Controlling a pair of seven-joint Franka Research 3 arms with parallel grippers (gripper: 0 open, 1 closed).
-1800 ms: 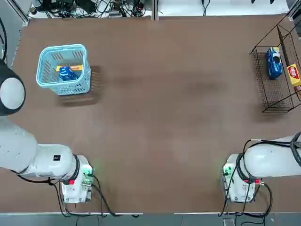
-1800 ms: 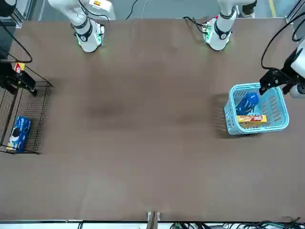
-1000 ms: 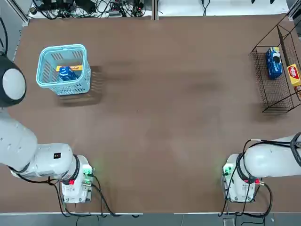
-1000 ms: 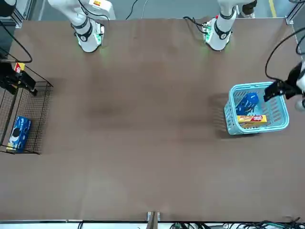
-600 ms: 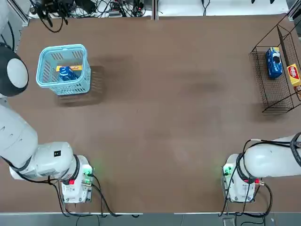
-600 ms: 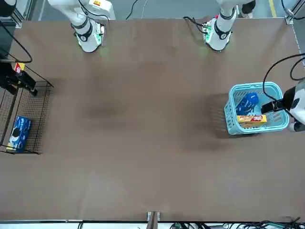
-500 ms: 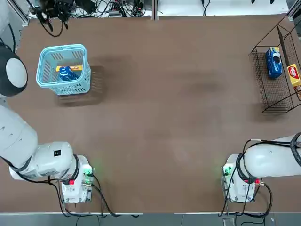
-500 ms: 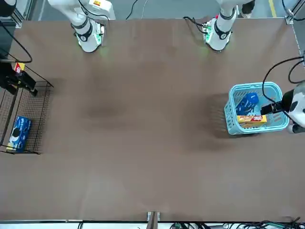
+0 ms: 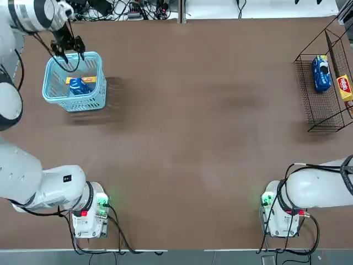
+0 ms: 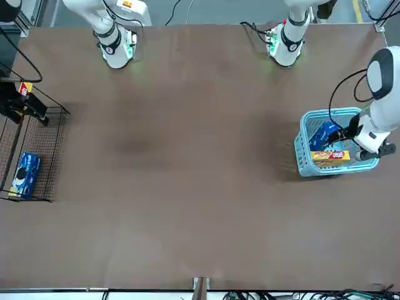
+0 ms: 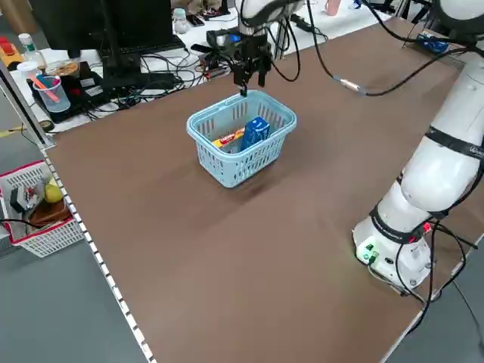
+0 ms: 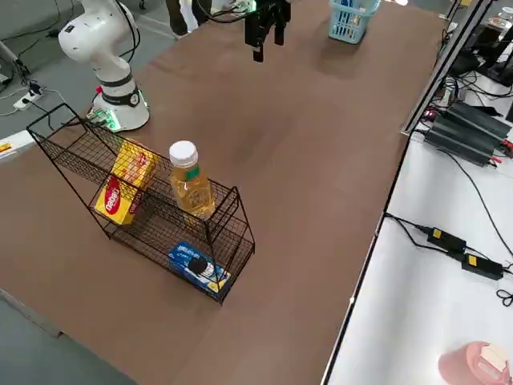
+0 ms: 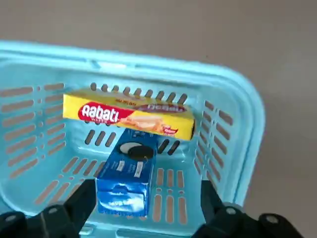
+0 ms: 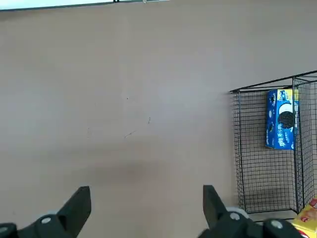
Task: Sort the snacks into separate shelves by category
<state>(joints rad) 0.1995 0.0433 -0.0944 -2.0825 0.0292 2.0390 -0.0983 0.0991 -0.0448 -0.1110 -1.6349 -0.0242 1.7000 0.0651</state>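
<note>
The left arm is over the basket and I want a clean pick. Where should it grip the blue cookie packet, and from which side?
Grip the blue cookie packet across its two long narrow sides, coming straight down from above. It leans against the yellow box inside the basket, whose walls block a side approach. The left gripper, jaws open, already hangs over the rim.

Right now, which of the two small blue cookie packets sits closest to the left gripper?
The blue cookie packet inside the light blue slotted plastic basket, directly beneath the open left gripper. The other blue packet lies in the black wire rack across the table.
</note>
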